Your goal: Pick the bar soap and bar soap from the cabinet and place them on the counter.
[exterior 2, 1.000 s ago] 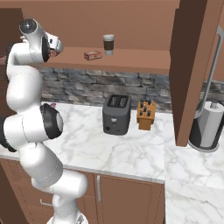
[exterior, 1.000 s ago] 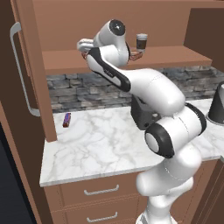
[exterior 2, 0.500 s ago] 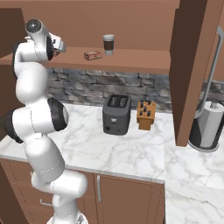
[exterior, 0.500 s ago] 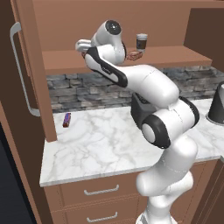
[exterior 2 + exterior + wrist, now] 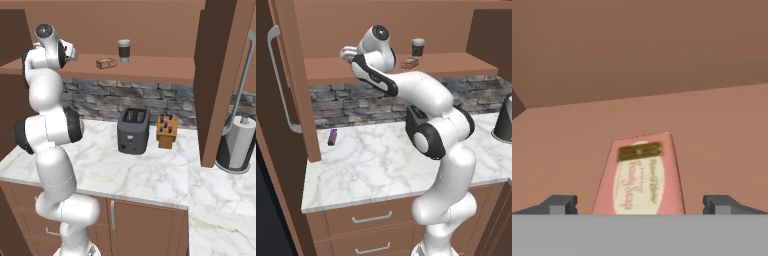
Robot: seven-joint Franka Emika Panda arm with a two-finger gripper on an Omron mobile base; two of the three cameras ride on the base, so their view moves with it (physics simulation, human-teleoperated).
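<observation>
Pinkish flat rectangular bar soap (image 5: 641, 176) with a glossy label lies on the smooth brown wooden cabinet shelf (image 5: 722, 135), between the dark fingers (image 5: 559, 204), which stand wide apart.

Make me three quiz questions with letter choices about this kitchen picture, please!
1. Where is the paper cup?
A. on the cabinet shelf
B. on the counter
C. on the floor

2. What colour is the toaster?
A. red
B. dark grey
C. yellow

3. How is the claw set around the bar soap?
A. shut tight on it
B. open, one finger on each side
C. lifting it up

Answers: 1 A, the cup stands on the shelf beside another bar soap. 2 B, its body is dark grey. 3 B, the hand view shows fingertips apart, soap lying flat between.
</observation>
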